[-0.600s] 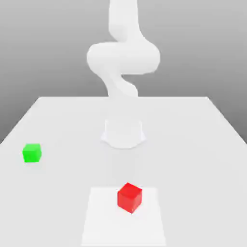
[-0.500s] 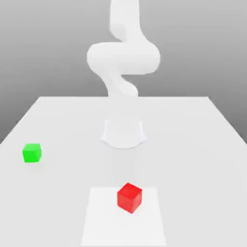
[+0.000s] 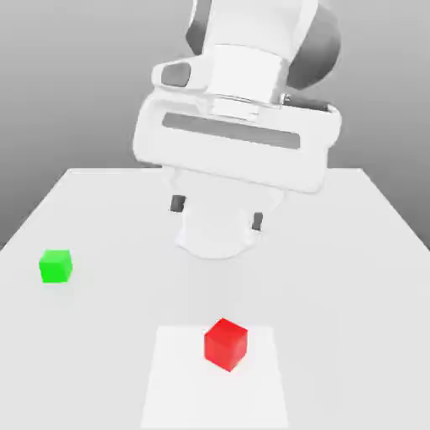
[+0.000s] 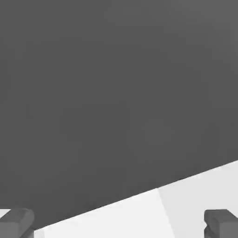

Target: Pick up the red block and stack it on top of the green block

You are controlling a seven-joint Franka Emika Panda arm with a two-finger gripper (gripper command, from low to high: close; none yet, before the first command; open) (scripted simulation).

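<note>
Apparently beneath the tilted, wide-spread, empty hand (image 3: 217, 217): red block (image 3: 226, 345), on white patch (image 3: 172, 390); depth hard to judge. Green block (image 3: 55, 266) well apart, exterior view's left.

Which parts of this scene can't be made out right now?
- Exterior view: upper arm, cut off by the top edge.
- Exterior view: far table edge, its middle hidden behind the tool.
- Exterior view: the undersides of the red block and green block, hidden by the blocks themselves.
</note>
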